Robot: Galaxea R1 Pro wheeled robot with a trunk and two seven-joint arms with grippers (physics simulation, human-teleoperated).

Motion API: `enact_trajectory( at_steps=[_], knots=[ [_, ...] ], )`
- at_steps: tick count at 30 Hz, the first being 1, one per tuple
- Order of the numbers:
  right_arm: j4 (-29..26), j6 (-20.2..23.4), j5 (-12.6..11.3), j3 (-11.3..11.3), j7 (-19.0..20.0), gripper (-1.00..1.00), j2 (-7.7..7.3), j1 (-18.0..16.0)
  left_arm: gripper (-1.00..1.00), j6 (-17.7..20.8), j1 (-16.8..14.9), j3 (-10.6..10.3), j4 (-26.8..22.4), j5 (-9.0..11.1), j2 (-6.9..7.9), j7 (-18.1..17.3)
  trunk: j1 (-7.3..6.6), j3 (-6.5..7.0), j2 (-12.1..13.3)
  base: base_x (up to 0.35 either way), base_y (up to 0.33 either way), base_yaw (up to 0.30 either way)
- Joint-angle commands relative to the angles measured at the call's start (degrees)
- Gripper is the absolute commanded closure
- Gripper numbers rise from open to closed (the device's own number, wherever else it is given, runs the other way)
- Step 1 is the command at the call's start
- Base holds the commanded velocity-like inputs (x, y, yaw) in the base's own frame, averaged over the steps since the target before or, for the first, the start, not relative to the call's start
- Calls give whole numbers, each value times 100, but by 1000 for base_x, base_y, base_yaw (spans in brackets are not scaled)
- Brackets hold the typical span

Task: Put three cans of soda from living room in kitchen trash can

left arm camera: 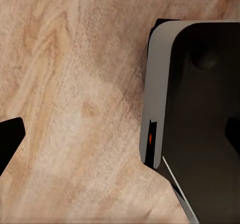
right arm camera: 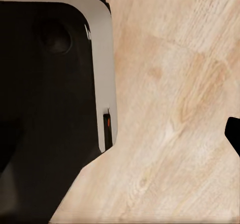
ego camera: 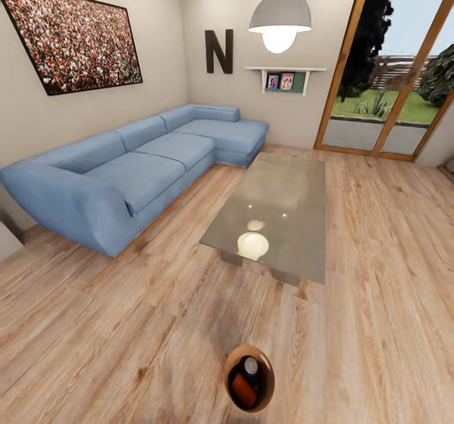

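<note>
Two soda cans, orange point(ego camera: 243, 391) and dark blue point(ego camera: 251, 367), lie binned in the trash can point(ego camera: 267, 383) on living-room floor point(ego camera: 126, 335); glass counter point(ego camera: 277, 209) bare. End effector states: both empty.

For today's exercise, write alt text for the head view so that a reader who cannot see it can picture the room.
A round bin with a copper-brown inside stands on the wooden floor at the view's bottom, holding an orange can and a dark blue can. Beyond it stand a glass coffee table and a light-blue corner sofa, under a crowd photo, with glass garden doors at right.
</note>
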Motion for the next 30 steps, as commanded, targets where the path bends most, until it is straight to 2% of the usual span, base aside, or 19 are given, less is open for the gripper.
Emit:
enact_trajectory(
  at_steps=[1,10,22,26,30],
  knots=[
    [0,-3,0,-1,0,-100,3,11,-100,1,1,0,-2,-2,0,1,-23,19,42,0,0,0],
    [-4,-231,-1,-5,0,-100,53,77,-100,41,-4,-1,-3,-16,-2,3,-220,180,403,0,0,0],
    [-14,-261,-1,-19,0,-100,48,79,-100,57,-28,7,-27,-22,-21,113,-484,396,884,0,0,0],
    [-17,-264,3,-84,0,-100,47,82,-100,59,-60,8,-56,-20,-141,258,-572,467,1044,0,0,0],
    [-19,-263,17,-350,0,-100,44,83,-100,59,-84,8,-68,-15,-296,345,-660,539,1205,0,0,0]
  ],
)
